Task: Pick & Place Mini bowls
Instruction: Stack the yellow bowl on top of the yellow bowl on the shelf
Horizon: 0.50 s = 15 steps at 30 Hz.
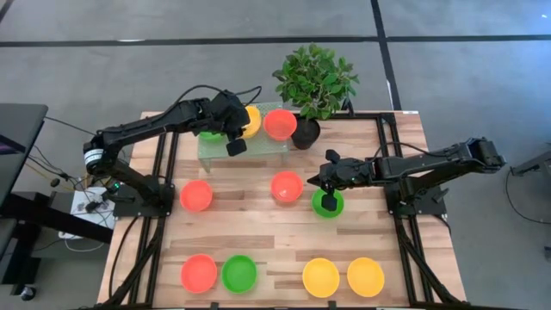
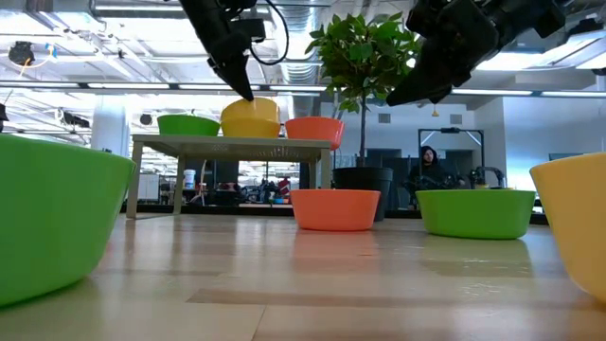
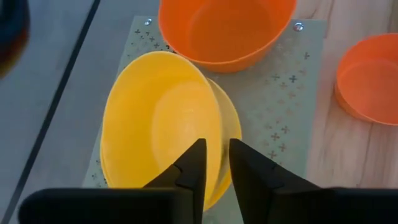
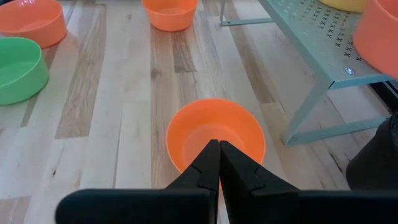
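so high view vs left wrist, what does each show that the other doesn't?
Only the high view: the right hand over the green bowl, the potted plant, and the front row of four bowls. Only the left wrist view: the left hand has its fingers slightly apart, straddling the yellow bowl's rim, and the shelf is perforated. Both: yellow and orange bowls side by side on that shelf.

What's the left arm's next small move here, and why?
Probably close the left gripper briefly on the bowl's rim again, then let go. Its fingers stand slightly parted at the near rim of the yellow bowl, which already sits on the small raised stand beside a red-orange bowl, but still tilted in another yellow bowl, so the placement isn't finished.
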{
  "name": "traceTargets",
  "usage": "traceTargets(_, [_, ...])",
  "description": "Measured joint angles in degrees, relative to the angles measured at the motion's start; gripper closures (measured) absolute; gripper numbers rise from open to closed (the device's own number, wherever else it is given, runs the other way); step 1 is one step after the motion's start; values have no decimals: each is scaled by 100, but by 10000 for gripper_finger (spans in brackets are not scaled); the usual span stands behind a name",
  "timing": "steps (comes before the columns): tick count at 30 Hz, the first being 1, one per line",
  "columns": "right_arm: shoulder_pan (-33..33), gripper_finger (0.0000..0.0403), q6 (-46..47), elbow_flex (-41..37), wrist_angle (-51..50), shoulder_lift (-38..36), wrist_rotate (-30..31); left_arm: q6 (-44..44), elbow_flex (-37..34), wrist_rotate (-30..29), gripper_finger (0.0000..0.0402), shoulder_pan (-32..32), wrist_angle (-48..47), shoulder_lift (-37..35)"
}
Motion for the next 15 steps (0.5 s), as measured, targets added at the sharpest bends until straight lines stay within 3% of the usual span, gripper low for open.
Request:
traceTargets(7, [0, 400, 1, 0, 0, 0, 0, -340, 0, 1, 321, -2, 21, 0])
traceTargets(15, [0, 400, 4, 0, -2, 0, 0, -357, 0, -355, 381, -2, 58, 0])
